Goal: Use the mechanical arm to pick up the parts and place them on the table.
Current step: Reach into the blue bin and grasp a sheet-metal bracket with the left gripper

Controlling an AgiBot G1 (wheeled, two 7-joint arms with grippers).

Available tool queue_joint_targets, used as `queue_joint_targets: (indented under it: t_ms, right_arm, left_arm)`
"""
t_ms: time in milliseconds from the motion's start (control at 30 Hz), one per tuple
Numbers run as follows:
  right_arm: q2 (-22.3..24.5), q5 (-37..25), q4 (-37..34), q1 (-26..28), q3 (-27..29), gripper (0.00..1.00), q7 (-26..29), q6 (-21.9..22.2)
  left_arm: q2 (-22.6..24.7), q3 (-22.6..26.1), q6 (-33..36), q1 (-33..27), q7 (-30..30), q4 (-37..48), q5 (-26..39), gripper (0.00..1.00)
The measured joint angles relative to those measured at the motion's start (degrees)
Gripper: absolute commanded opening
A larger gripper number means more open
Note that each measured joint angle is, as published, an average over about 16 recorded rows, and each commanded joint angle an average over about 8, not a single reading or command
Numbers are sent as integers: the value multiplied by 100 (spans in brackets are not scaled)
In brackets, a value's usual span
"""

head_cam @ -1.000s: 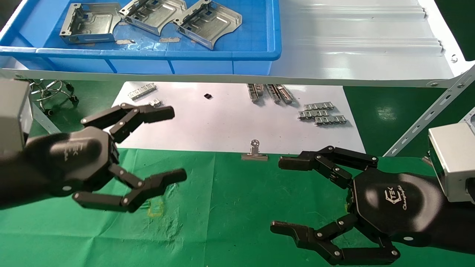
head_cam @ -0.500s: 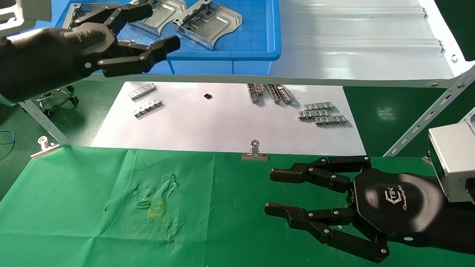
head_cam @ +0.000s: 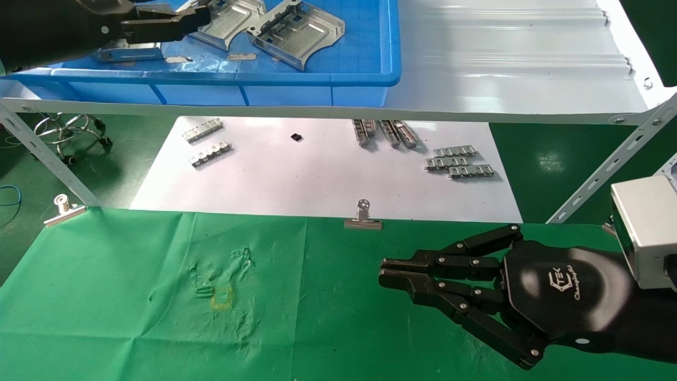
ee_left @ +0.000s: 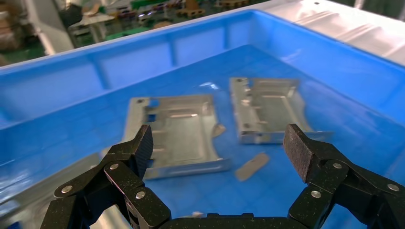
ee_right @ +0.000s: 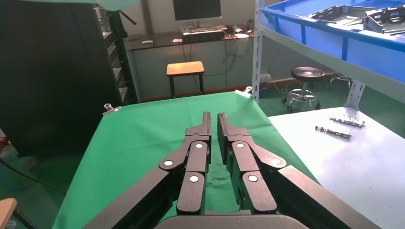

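Three silver-grey parts lie in the blue tray (head_cam: 317,79) on the shelf: one at the right (head_cam: 296,32), one in the middle (head_cam: 227,18), and one at the left (head_cam: 129,53) mostly hidden by my left arm. My left gripper (head_cam: 180,24) hovers over the tray's left side. In the left wrist view the left gripper (ee_left: 219,148) is open and empty, above two parts (ee_left: 176,131) (ee_left: 267,109). My right gripper (head_cam: 383,270) hangs high over the green table (head_cam: 132,296), shut on nothing; in its wrist view the right gripper (ee_right: 213,117) shows only a thin slit between the fingers.
The tray sits on a pale grey shelf (head_cam: 502,69) with slanted metal legs (head_cam: 42,159). Below it a white sheet (head_cam: 317,174) carries small chain-like strips (head_cam: 459,161). Binder clips (head_cam: 363,217) (head_cam: 64,209) pin the cloth's far edge. A faint yellow mark (head_cam: 222,299) shows on the cloth.
My left arm has risen from above the green cloth up to the blue tray, staying open. My right gripper has gone from wide open to shut in place.
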Motion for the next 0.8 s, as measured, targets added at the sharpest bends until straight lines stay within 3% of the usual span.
queue_joint_targets:
  t_ms: [467, 533, 733, 800]
  right_arm:
    - [0, 0, 0, 0, 0, 0, 0, 0]
    - [0, 0, 0, 0, 0, 0, 0, 0]
    - [0, 0, 0, 0, 0, 0, 0, 0]
    - [0, 0, 0, 0, 0, 0, 0, 0]
  left_arm:
    - [319, 341, -894, -810, -223, 1344, 698, 97]
    - [360, 364, -1017, -864, -222, 1477, 746, 86]
    - [458, 391, -1362, -965, -157, 1785, 823, 17]
    - [486, 396, -1448, -989, -133, 1869, 837, 4]
